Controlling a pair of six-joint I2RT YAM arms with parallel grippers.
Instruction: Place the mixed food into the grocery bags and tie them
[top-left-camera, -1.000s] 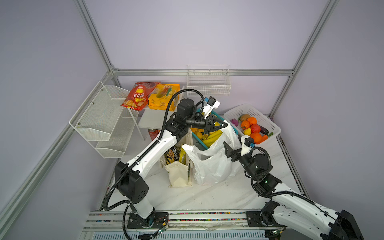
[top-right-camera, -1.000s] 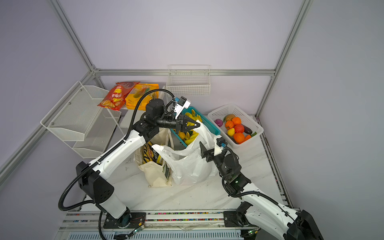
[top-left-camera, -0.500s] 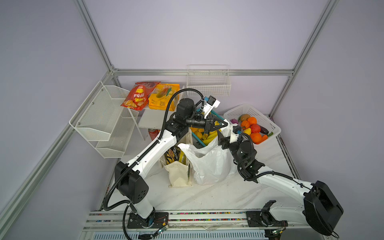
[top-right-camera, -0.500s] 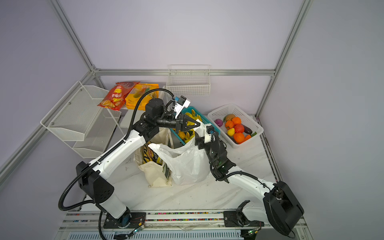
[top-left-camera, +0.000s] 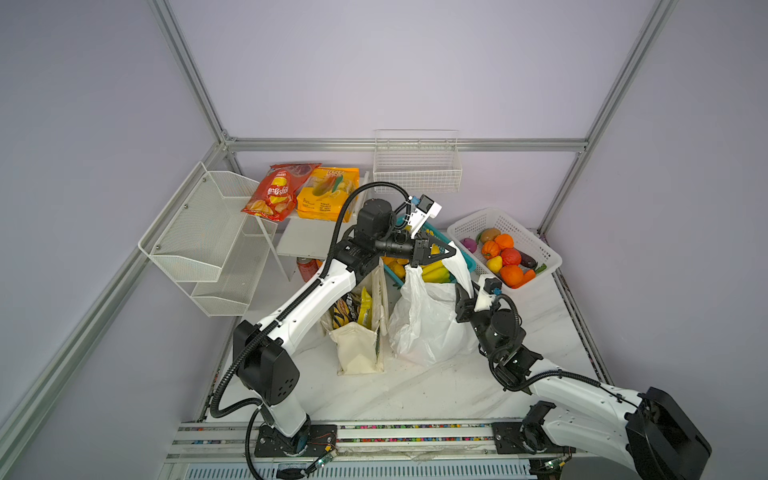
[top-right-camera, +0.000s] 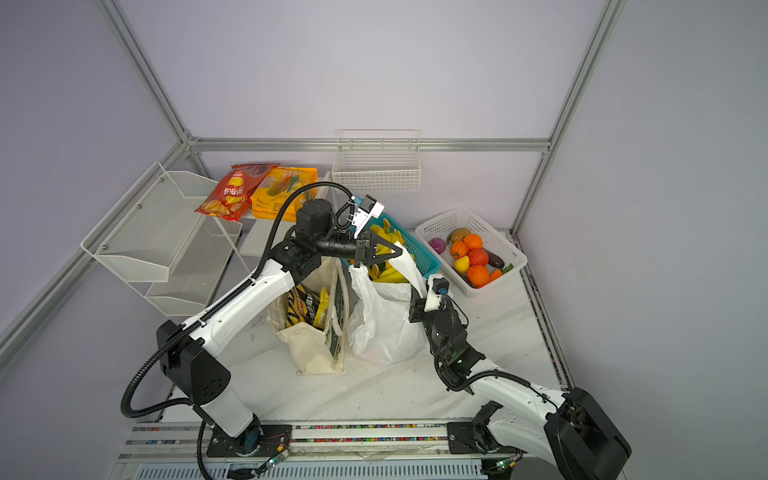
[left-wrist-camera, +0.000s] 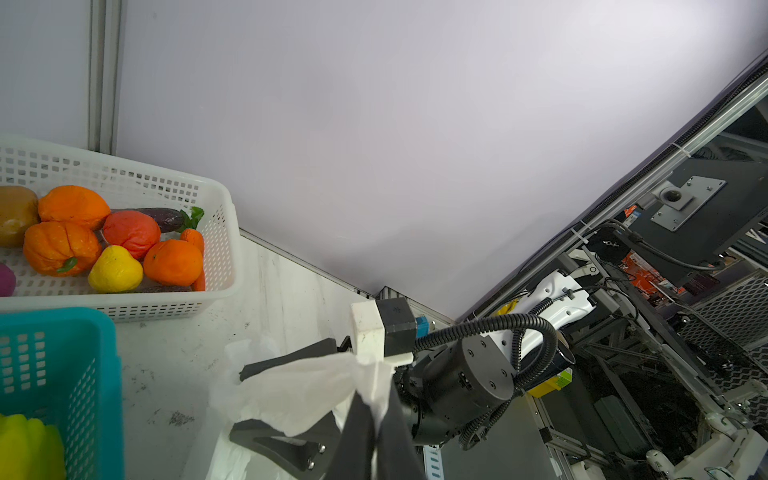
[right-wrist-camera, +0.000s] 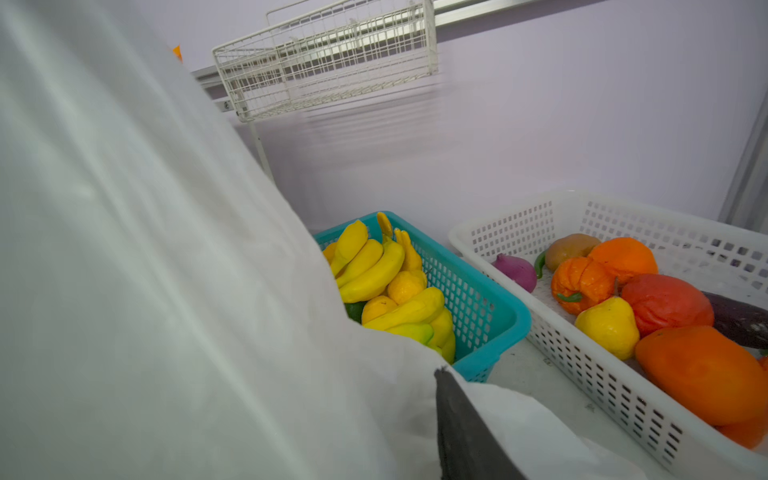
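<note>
– On the white tabletop (top-left-camera: 415, 390), what is standing between the arms?
– The cream canvas tote (top-left-camera: 357, 349) and the white plastic carrier bag (top-left-camera: 424, 324) are sitting just beside each other. The black chip bag (top-left-camera: 343, 309) and the small yellow snack packet (top-left-camera: 365, 307) are poking out of the tote's mouth.
– What is the left gripper (top-left-camera: 452, 252) doing?
– It is pinching one handle strip of the plastic bag, jaws closed on it, and holding it raised near the teal basket (right-wrist-camera: 482, 307).
– And the right gripper (left-wrist-camera: 241, 405)?
– Its jaws are standing apart on either side of that same strip, lower down; the left wrist view is showing plastic between the fingers (left-wrist-camera: 286, 357), not yet squeezed.
– Where is the rest of the food lying?
– The yellow bananas (right-wrist-camera: 374, 270) are lying in the teal basket just behind the plastic bag, and the purple eggplant (right-wrist-camera: 739, 320) is lying in the white basket (right-wrist-camera: 519, 232) with the other toy produce
</note>
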